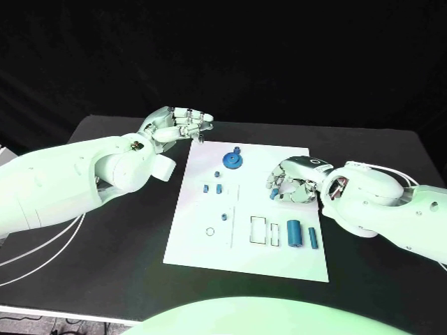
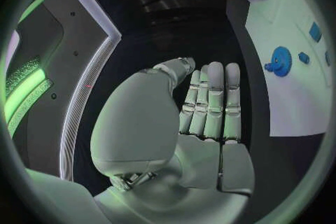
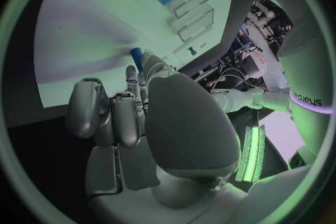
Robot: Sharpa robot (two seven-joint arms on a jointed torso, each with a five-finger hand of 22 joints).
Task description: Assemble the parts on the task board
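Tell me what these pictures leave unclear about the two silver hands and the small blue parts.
- Right hand, head view: curled fingers partly hide the small blue part it grips.
- Small parts near the white task board's left edge: too tiny to identify.
- Left hand: fingertip contact unclear.

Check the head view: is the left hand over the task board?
No, the left hand hovers above the black table, just off the task board, past its far left corner.

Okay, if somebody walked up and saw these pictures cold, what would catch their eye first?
Probably the white rectangular task board in the middle of the black table, dotted with small blue parts, the round blue gear near its far end standing out. Next, the silver right hand over the board's right edge, pinching a small blue piece, and the left hand raised off the far left corner.
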